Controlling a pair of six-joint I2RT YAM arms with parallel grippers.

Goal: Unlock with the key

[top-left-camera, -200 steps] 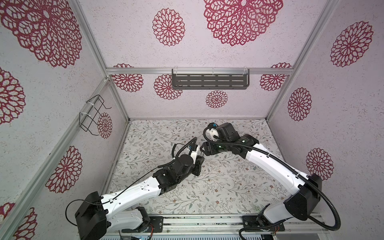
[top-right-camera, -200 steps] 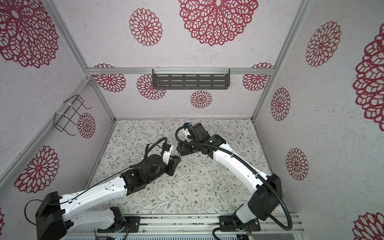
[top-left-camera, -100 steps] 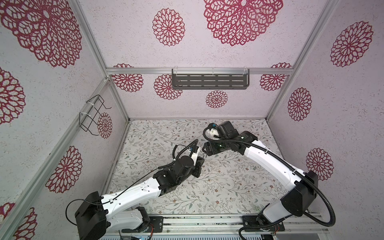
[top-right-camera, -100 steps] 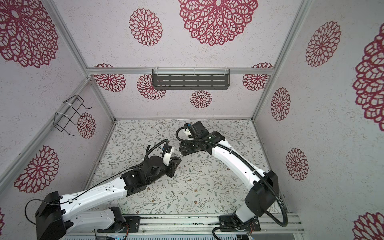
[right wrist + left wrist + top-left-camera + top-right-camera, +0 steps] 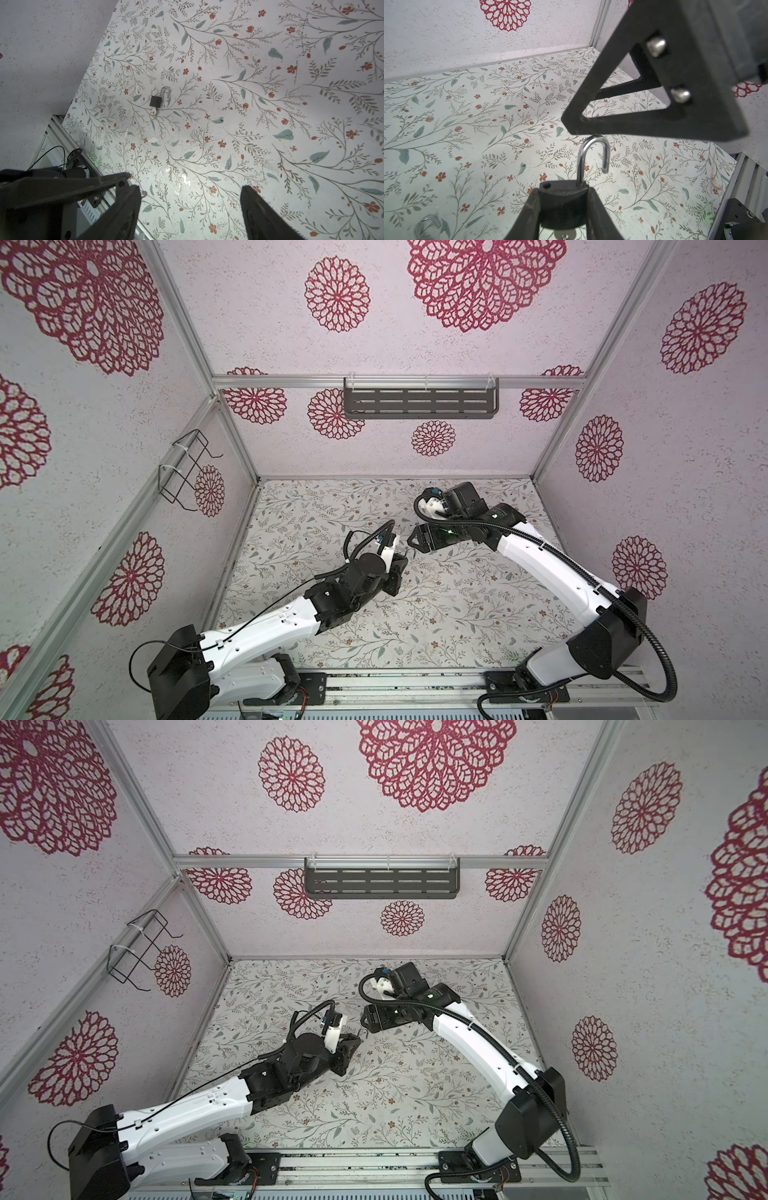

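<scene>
Floral-print tabletop (image 5: 249, 104) — on it one dark padlock (image 5: 155, 101), shackle open — key (image 5: 153, 112) at its base.

The padlock (image 5: 562, 207) is dark, its shackle (image 5: 581, 164) silver, the table (image 5: 467, 128) floral.

I see a dark padlock (image 5: 562, 205), its silver shackle (image 5: 593, 153) swung open, clamped in the left gripper (image 5: 563, 192). A second padlock (image 5: 155, 101), also open, lies on the table (image 5: 270, 104) with a key (image 5: 153, 111) in it.

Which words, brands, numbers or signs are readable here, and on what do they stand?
No readable text anywhere.
Held padlock: dark body, no marking visible.
Second padlock, lying loose: no marking visible.
Pale mark on the right arm: too small to read.
</scene>
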